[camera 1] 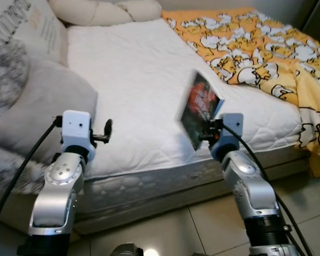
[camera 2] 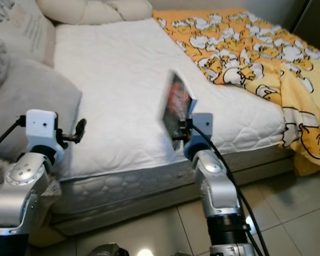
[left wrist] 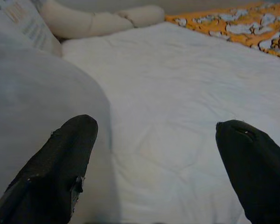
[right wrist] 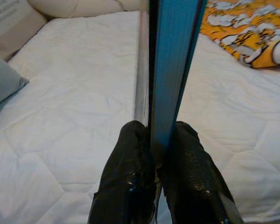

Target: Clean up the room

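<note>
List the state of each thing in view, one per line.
book: held upright on edge above the mattress
right pincer: shut on the book's lower edge
left pincer: open, empty, over the mattress edge
duck-print blanket: rumpled, hanging off the bed's side
grey pillow: lying on the mattress
</note>
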Robot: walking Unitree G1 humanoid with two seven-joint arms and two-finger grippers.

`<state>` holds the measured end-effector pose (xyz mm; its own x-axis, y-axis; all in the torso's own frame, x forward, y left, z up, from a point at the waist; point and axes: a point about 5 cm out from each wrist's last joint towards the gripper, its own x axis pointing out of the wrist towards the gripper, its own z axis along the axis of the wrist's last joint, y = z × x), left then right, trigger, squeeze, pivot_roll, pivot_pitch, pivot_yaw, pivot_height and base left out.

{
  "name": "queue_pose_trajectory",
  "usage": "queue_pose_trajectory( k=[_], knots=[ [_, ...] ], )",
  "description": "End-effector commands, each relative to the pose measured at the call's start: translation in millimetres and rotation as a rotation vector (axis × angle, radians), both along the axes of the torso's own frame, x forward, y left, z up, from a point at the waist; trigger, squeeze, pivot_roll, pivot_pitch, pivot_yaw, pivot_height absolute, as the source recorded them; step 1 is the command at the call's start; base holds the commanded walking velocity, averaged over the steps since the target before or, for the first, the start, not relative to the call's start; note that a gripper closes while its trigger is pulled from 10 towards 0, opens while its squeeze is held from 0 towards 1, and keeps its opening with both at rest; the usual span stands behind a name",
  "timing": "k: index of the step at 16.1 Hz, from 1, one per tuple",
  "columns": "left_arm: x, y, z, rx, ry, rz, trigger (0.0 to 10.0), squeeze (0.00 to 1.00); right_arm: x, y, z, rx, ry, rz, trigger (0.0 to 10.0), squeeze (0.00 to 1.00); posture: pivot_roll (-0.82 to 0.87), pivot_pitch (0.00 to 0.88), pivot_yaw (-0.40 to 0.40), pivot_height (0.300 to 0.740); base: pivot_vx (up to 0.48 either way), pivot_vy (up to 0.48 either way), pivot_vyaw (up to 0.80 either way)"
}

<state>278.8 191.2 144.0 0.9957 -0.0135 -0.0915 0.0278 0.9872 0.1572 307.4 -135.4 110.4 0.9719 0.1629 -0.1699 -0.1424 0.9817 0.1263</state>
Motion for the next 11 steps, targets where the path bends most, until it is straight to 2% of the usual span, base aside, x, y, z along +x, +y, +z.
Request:
queue_pose_trajectory(
  k=[1, 4, 7, 11],
  knots=[
    [1.9, -2.8, 5.4, 0.008, -0.031, -0.018, 10.0, 0.0, 3.3, -2.0, 11.9, -0.014, -0.053, -0.009, 10.0, 0.0, 0.06, 0.0, -0.028, 0.74, 0.0, 0.0, 0.0],
    [0.9, -4.2, 4.4, 0.003, -0.033, -0.029, 10.0, 0.0, 3.3, -4.4, 10.1, -0.039, -0.045, -0.017, 10.0, 0.0, 0.06, 0.0, -0.029, 0.74, 0.0, 0.0, 0.0],
    [1.0, -5.5, 4.4, 0.001, -0.037, -0.035, 10.0, 0.0, 3.7, -8.1, 9.2, 0.004, -0.036, -0.037, 10.0, 0.0, 0.06, 0.0, -0.03, 0.74, 0.281, 0.0, 0.0],
    [1.1, -7.0, 4.5, 0.0, -0.041, -0.043, 10.0, 0.0, 3.6, -8.7, 8.7, 0.004, -0.035, -0.039, 10.0, 0.0, 0.06, 0.0, -0.03, 0.74, 0.309, 0.0, 0.0]
  ],
)
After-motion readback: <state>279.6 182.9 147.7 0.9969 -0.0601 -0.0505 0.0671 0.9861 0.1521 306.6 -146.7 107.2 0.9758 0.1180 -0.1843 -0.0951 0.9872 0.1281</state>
